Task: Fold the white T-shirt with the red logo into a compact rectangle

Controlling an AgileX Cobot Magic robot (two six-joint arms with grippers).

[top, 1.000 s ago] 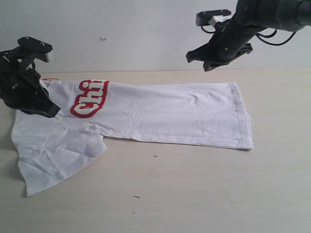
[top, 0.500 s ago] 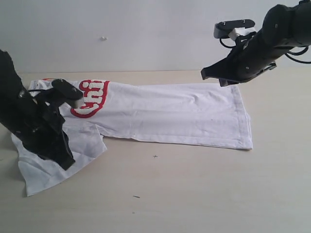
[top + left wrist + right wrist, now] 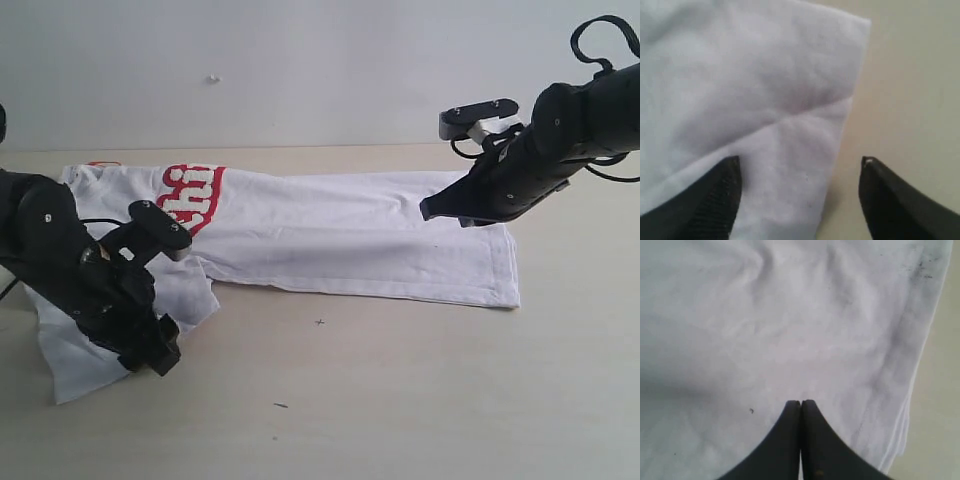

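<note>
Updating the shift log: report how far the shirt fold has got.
Done: the white T-shirt lies folded lengthwise, the red logo cut off at the crease. In hand: left gripper open over the loose sleeve; right gripper shut by the hem. Left: sleeve tuck and crosswise folds.

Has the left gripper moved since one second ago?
Yes. The left gripper went from beside the red logo down the exterior view, to the near edge of the sleeve of the white T-shirt.
</note>
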